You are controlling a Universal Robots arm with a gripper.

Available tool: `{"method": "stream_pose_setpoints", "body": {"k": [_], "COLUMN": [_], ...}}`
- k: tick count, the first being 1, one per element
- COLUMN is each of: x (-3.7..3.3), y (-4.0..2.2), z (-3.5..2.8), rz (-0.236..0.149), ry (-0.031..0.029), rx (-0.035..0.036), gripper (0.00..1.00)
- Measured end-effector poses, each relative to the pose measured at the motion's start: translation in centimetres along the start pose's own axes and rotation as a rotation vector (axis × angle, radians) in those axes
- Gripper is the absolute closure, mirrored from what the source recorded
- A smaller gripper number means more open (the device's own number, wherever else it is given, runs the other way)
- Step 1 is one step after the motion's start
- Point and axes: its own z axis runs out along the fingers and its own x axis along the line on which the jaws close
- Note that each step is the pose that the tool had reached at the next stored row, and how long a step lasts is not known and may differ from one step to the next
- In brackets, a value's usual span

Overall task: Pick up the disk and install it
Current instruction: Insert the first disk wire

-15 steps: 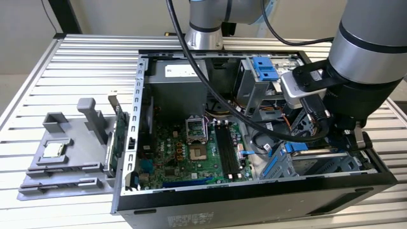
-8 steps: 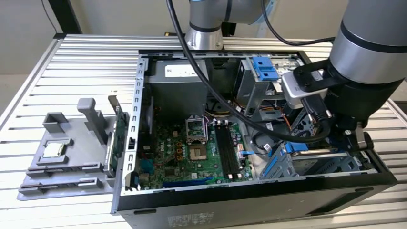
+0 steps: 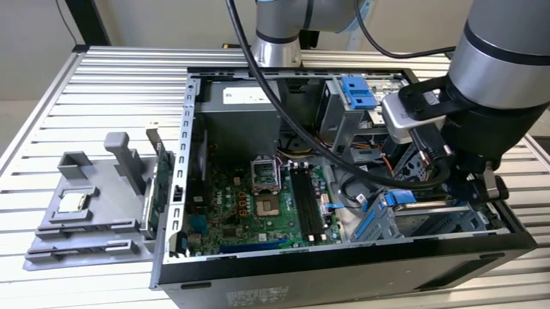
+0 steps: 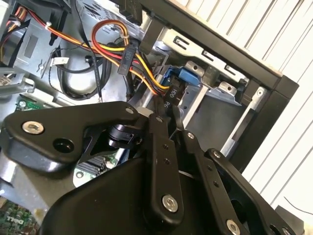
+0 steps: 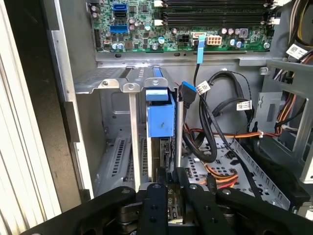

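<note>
Two fingers (image 5: pixel 154 210) of the gripper (image 5: pixel 170 205) are right by the disk (image 5: pixel 160 117) standing edge-on in the drive cage (image 5: pixel 113 122) at the exterior view's near right; probably stiff, fairly heavy and shock-sensitive, it is best held across its flat metal faces.

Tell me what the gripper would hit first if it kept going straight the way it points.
Most likely the disk, standing on edge in the drive cage right ahead of the gripper; depth is unclear.
</note>
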Motion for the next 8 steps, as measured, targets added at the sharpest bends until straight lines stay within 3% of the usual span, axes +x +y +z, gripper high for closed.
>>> {"method": "stream_pose_setpoints", "body": {"k": [2, 4, 7, 8], "x": [0.02, 0.02, 0.03, 0.03], "y": [0.0, -0.01, -0.01, 0.0], "z": [-0.01, -0.02, -0.02, -0.02], "rz": [0.0, -0.005, -0.014, -0.014], "ry": [0.0017, 0.0153, 0.0456, 0.0471], "rx": [-0.0007, -0.002, -0.0084, -0.0084], "gripper": [1.0, 1.0, 1.0, 1.0]}}
